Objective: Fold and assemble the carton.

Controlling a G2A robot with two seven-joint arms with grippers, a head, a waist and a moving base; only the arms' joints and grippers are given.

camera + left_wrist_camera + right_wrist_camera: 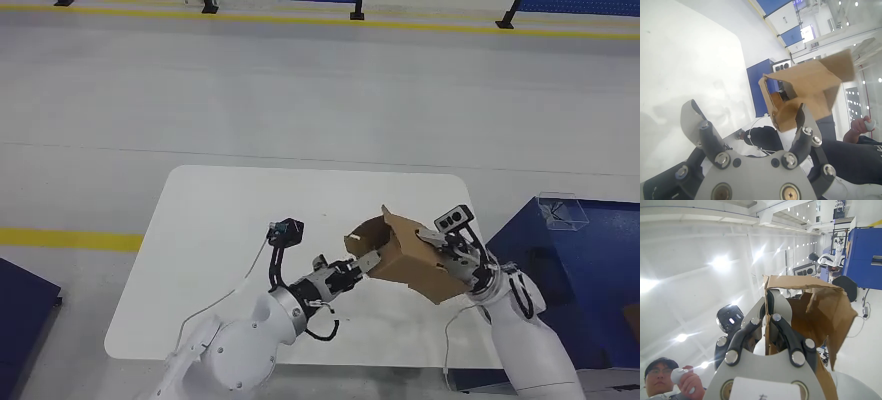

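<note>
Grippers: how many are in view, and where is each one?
2. The right gripper is shut on a wall of the brown cardboard carton, holding it over the white table. The left gripper, open, is at the carton's opposite end.

The carton [408, 255] is held over the right part of the table [230, 220], lower right of centre in the top view. The right gripper [452, 260] is at the carton's right side, with one carton wall between its fingers. The left gripper [364, 263] sits just left of the carton, its fingers spread and one at a flap's edge. A cabinet [585, 265] stands right of the table.
</note>
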